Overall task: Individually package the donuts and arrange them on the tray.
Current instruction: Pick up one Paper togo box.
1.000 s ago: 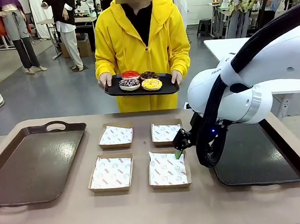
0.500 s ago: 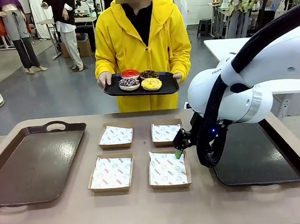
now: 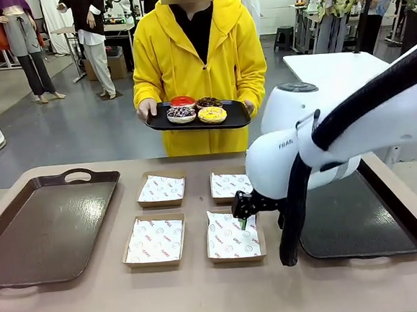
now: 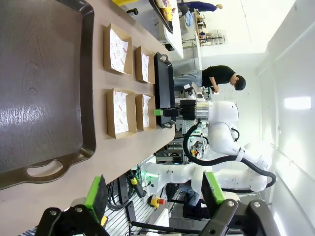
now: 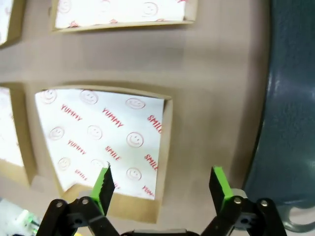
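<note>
The right gripper [image 5: 162,189], jaws spread wide and empty, hangs over the edge of a paper-lined cardboard box [image 5: 103,132] nearest the dark tray [image 5: 290,98], while far beyond it the four donuts [image 3: 196,110] sit on a black tray [image 3: 164,125] held by the person [image 3: 196,48].

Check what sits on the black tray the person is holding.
Four: a red donut and chocolate donut at the back, a purple donut and yellow donut in front. The black tray surface beneath them is bare.

Right end effector [image 5: 161,170], jaws apart
</note>
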`<state>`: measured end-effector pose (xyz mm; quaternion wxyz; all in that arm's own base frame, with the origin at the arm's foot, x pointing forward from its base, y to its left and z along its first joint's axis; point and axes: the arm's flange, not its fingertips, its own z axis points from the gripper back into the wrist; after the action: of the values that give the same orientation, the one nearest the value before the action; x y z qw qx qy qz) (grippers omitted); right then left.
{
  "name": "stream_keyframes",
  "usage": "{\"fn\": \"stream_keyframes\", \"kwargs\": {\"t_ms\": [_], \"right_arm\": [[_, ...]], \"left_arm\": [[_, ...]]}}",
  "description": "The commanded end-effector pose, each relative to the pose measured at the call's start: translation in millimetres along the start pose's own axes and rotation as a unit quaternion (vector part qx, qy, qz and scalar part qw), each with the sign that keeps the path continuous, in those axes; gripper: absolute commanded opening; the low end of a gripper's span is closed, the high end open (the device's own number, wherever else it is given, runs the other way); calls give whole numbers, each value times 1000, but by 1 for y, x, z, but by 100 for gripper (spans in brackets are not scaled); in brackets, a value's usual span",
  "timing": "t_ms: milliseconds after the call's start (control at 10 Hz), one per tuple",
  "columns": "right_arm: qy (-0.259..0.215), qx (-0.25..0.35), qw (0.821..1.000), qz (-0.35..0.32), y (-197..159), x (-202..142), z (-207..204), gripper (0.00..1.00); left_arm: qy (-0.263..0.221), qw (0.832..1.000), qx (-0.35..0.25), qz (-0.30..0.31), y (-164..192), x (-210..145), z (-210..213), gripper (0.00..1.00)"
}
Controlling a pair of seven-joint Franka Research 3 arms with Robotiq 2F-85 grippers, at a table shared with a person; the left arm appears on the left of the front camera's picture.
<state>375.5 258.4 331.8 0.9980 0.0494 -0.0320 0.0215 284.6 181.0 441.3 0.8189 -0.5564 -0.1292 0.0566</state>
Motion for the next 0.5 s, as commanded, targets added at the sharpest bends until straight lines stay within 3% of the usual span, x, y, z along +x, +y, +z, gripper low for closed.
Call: {"fn": "stream_keyframes", "kwargs": {"t_ms": [0,200,300,400], "right_arm": [[-25,-42,998,-41,16,15,-13,100],[-37,-46,997,-52,21,18,-20,100],[-44,-46,997,-49,20,19,-23,82],[-42,-49,997,-51,20,19,-24,43]], "left_arm": [[-3,1000,-9,-5,0,0,2,100],[-3,1000,-9,-5,0,0,2,100],[-3,1000,-9,-5,0,0,2,100],[-3,1000,-9,-5,0,0,2,100]]}}
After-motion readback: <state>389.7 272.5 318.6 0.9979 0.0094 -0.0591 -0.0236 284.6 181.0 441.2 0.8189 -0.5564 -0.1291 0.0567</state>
